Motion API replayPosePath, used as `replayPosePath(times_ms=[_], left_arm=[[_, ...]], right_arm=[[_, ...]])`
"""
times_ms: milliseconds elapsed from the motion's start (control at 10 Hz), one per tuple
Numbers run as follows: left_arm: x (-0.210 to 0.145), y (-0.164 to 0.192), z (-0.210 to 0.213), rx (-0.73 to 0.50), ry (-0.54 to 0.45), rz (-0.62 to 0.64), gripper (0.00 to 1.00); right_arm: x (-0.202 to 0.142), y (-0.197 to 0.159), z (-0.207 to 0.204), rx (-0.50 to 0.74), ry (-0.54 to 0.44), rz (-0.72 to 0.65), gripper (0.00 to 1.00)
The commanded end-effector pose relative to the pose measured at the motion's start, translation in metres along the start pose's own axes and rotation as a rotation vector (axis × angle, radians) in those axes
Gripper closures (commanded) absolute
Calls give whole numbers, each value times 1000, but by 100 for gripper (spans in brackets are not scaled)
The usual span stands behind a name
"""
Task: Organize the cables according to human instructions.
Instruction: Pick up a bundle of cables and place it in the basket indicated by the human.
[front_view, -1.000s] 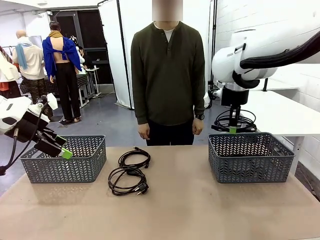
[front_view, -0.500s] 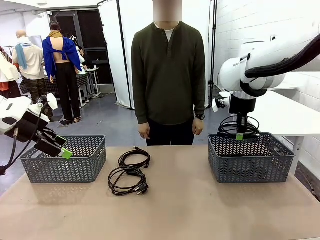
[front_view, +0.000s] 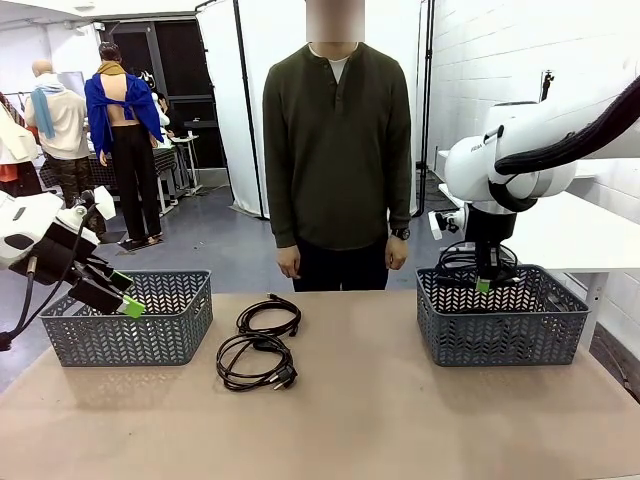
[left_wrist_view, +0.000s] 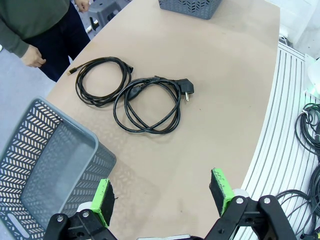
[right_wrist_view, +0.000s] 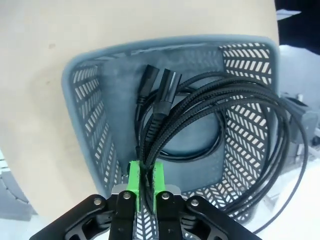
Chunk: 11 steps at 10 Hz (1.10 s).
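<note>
The right basket (front_view: 500, 325) sits at 3 o'clock on the table (front_view: 380, 420), the left basket (front_view: 150, 325) at 9 o'clock. The right gripper (front_view: 485, 284) hangs over the right basket's opening, its pads pinched tight on the held cable (right_wrist_view: 200, 100). That cable's strands droop into the basket, and two plugs (right_wrist_view: 159, 82) stick out from the grip toward 12 o'clock above the basket floor in the right wrist view. A thinner loop (right_wrist_view: 192, 156) lies on the floor under them; I cannot tell whether it is part of the held cable or a separate one. Part of the held coil spills past the basket's wall at 3 o'clock in that view.

The left basket shows a bare grey floor in the left wrist view, where the frame cuts off part of the basket. The left gripper (left_wrist_view: 162, 197) hangs just beside it, spread wide and holding nothing.

Two more coils lie near mid-table, nearer 9 o'clock, outside both baskets: the far cable (left_wrist_view: 129, 67) and the near cable (left_wrist_view: 186, 90), touching or overlapping.

The person (front_view: 336, 150) stands at 12 o'clock, arms at their sides.
</note>
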<state>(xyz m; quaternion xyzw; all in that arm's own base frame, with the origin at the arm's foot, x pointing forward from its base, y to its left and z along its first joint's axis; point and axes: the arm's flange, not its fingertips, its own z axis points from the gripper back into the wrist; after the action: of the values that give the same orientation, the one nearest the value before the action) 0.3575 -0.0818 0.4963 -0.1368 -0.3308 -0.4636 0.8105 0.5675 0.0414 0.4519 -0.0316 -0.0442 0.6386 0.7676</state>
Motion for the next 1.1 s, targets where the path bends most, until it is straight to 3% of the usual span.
replayPosePath(times_ms=[0, 100, 600, 1000], left_arm=[[-2, 4, 0, -15, -9, -8, 0], [-2, 4, 0, -15, -9, -8, 0], [-2, 4, 0, -15, -9, -8, 0], [-2, 4, 0, -15, -9, -8, 0]], right_arm=[[-7, -2, -8, -1, -50, 36, 100], [-8, -4, -8, 18, -47, 31, 100], [-11, -14, -12, 47, -25, -29, 2], [-9, -21, 0, 71, -16, -103, 0]])
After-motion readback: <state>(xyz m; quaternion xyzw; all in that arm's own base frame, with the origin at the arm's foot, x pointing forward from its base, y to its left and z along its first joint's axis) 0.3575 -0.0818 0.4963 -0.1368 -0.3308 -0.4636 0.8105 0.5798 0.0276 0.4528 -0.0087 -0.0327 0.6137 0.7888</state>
